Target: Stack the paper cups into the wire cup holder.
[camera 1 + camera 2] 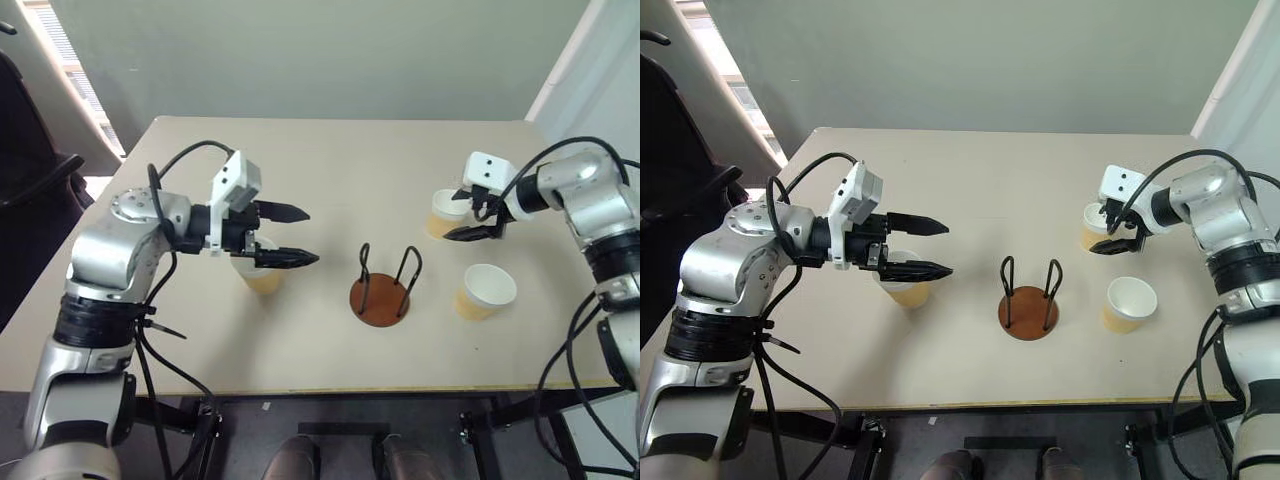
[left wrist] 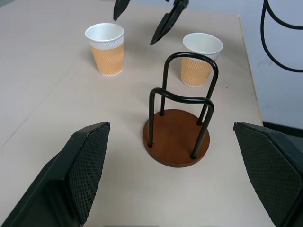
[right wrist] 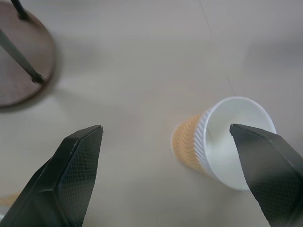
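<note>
Brown disc base of the wire cup holder [image 1: 380, 297] is bare; no cup sits inside the black loops, so stacking has not begun. All three paper cups stand upright on the surface [image 1: 330, 180]: one [image 1: 262, 275] to the holder's left, under the left gripper [image 1: 296, 236]; one [image 1: 446, 213] at the right gripper [image 1: 478, 218]; one [image 1: 485, 291] nearer, right of the holder. Both sets of fingers are spread wide and hold nothing. Judgement: every cup remains to be placed.

Head eyes look down; both wrist views share the wire cup holder [image 2: 177, 135].
</note>
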